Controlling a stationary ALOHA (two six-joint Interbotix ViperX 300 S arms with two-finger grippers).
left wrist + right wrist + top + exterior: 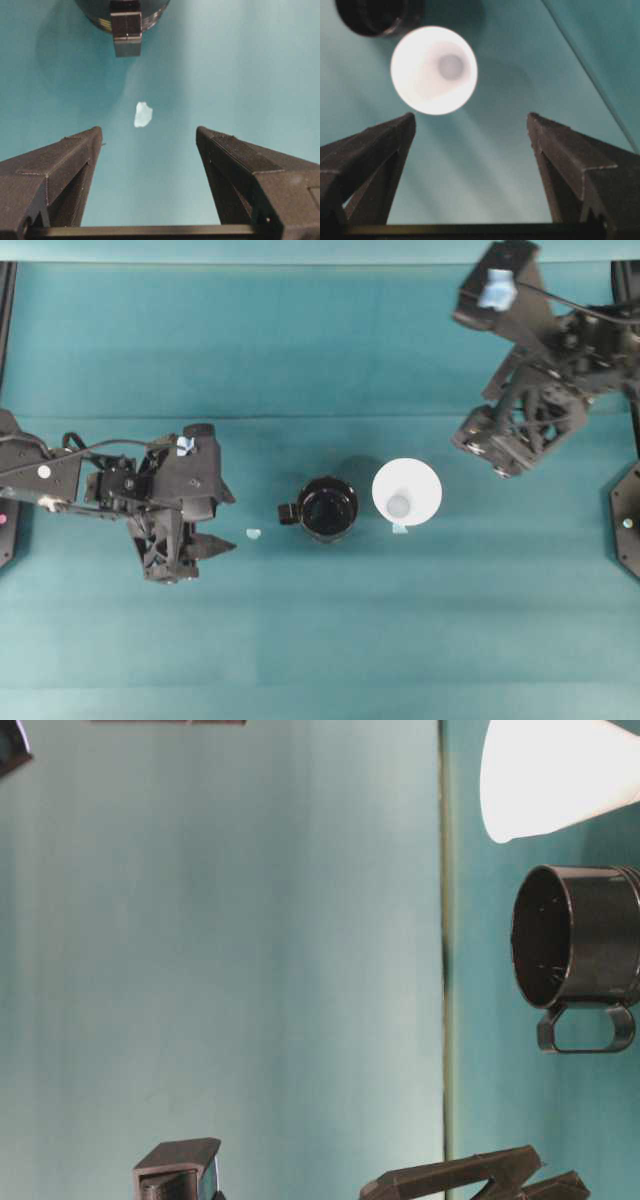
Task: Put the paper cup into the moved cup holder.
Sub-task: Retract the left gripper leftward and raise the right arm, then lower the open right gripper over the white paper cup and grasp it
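1. The white conical paper cup with its wide round rim and small greyish base (407,492) stood upright on the teal cloth-covered table (320,640), mouth up, near the middle and just right of the glossy black round mug-like cup holder (327,507).
2. The two stood just beside each other, whether touching could not be told; the holder was empty, its small side handle (287,512) pointing left.
3. The right gripper (487,453) hung to the right of the cup and a little farther back, jaws spread wide, grasping nothing.
4. The left gripper (215,523) sat to the left of the holder, jaws likewise released and empty, with a small pale scrap (254,534) on the table between it and the handle.
5. The cup looked very light and thin-walled, so a hard squeeze would likely crease or ovalise it; its smooth tapering side could slip upward out of the jaws.
6. The best hold seemed to be a gentle pinch across the rim or the upper wall, where the rolled edge is stiffest.
7. The narrow base suggested it would tip easily if nudged.
8. The holder looked rigid and heavier, likely to stay put while the cone was lowered in.
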